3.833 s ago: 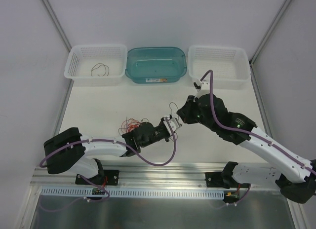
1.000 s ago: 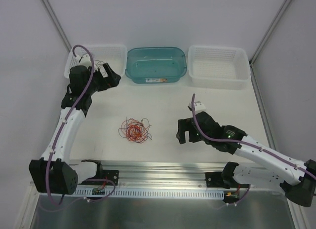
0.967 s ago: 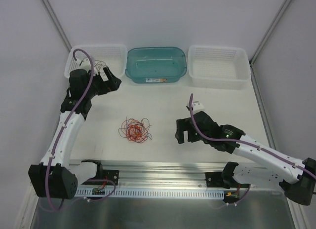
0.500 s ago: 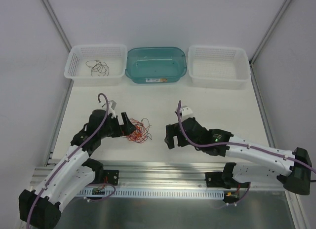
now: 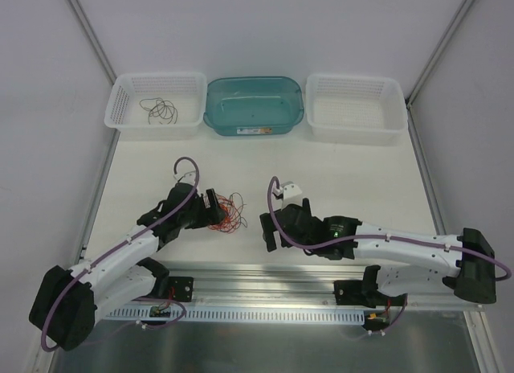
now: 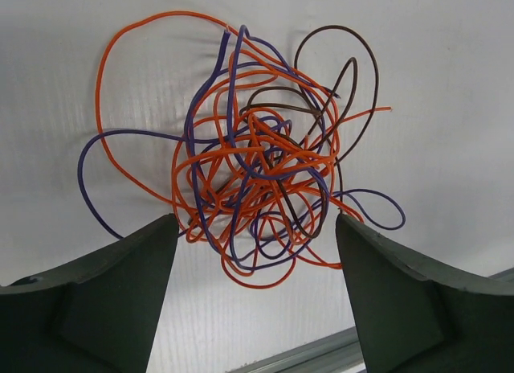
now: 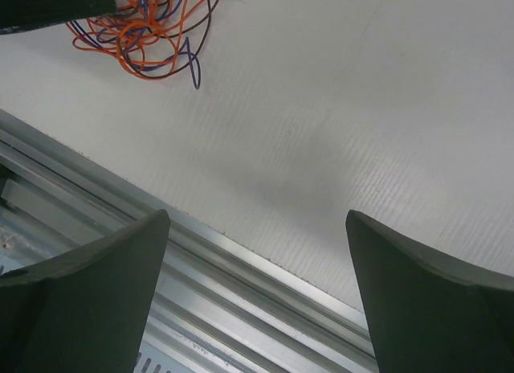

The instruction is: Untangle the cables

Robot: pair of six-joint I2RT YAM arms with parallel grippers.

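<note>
The left hand [image 6: 255,228] is hovering wide open and empty, its fingers framing the orange, purple and brown cables [image 6: 257,160] bunched on the table [image 5: 345,172], likely lining up a pinch. The right hand [image 7: 257,224], also spread and empty, is hanging nearby, probably to pull a strand.

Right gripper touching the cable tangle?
Apart. Right wrist view shows bare table between the open right gripper and the cable tangle.

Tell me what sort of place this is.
Likely a robotics lab test cell: a white table walled by plain panels, a left arm and right arm bolted to an aluminium rail, and a teal tub between a left basket and right basket, beyond the cables.
</note>
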